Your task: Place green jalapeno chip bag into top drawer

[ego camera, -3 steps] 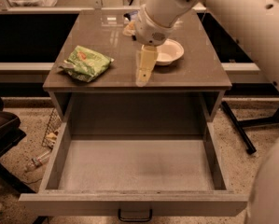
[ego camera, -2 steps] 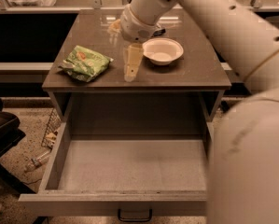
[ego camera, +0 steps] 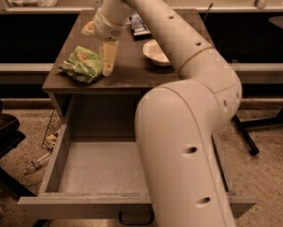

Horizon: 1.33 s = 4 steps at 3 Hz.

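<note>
Since a moment ago my gripper point(ego camera: 107, 71) has swung left along the cabinet top point(ego camera: 131, 77). It has left the white bowl point(ego camera: 155, 54) and now sits just beside the green jalapeno chip bag point(ego camera: 83, 64). My arm point(ego camera: 188, 141) has followed, so its bulky elbow now looms across the right half of the top drawer point(ego camera: 103, 169).

That arm is the largest thing here: it rises in front of the drawer's right side, bends, and reaches back over the cabinet top behind the drawer.

The top drawer is pulled fully out. Its pale bottom is bare where I can see it, and the dark handle point(ego camera: 136, 217) hangs at the middle of its front panel.

The cabinet top lies directly behind and above the drawer. The green jalapeno chip bag is on it, not in the drawer, crumpled near the front edge above the drawer's left side.

The white bowl stands farther back, above the drawer's right half and partly hidden by my arm. A blue-and-white packet point(ego camera: 140, 25) lies behind it — farthest from the drawer.

My gripper slants down at the bag's right edge, above the drawer's left-centre. I cannot tell whether it is open or closed, or whether it touches the bag.
</note>
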Motion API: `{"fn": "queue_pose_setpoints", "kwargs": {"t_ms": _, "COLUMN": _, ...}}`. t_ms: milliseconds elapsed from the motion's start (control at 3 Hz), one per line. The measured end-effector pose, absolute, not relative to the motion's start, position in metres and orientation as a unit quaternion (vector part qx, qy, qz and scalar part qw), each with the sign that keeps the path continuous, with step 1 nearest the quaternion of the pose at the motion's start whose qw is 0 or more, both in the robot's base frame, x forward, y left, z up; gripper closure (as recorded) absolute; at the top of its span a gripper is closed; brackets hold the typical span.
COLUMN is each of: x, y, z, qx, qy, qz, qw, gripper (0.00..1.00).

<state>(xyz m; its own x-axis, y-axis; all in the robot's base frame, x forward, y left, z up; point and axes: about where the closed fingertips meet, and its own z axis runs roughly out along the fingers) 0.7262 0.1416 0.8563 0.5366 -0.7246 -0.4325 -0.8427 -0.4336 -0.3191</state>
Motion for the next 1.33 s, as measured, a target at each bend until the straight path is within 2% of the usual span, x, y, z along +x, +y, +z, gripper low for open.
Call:
{"fn": "queue_pose_setpoints", "kwargs": {"t_ms": 333, "x": 0.734, "y": 0.164, "z": 0.835, "qx": -0.847, "qy": 0.468, "qz": 0.104, "qw": 0.228, "gripper": 0.25}}
{"fn": "queue_pose_setpoints", "kwargs": {"t_ms": 1333, "x": 0.737, "y": 0.175, "z": 0.829, "qx": -0.847, "qy": 0.472, "qz": 0.101, "qw": 0.221, "gripper": 0.95}}
